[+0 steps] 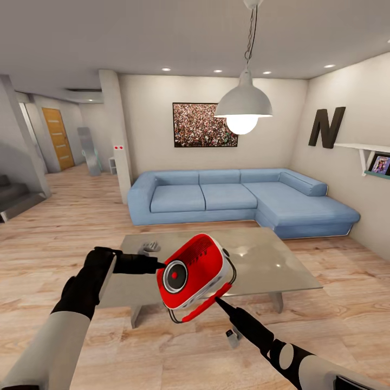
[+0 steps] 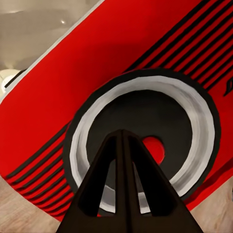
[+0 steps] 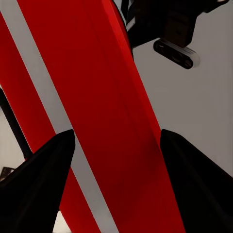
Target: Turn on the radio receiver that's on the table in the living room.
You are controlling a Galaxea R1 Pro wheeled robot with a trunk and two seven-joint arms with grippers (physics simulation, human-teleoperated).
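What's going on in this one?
The robot is in the living room, holding the red radio up in front of the table. The right pincer grips the radio from below, its fingers on either side of the handle. The left pincer, shut, points its tip at the round dial on the radio's face.

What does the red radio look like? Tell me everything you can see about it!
The radio receiver is a shiny bright red box with rounded corners and a white band around its edge. Its face has a round dark dial ringed in silver with a red middle, plus thin dark stripes. A red handle hangs below. It is tilted, lifted above the table. The right tool grips it between its fingers, and the closed left tool points at the dial.
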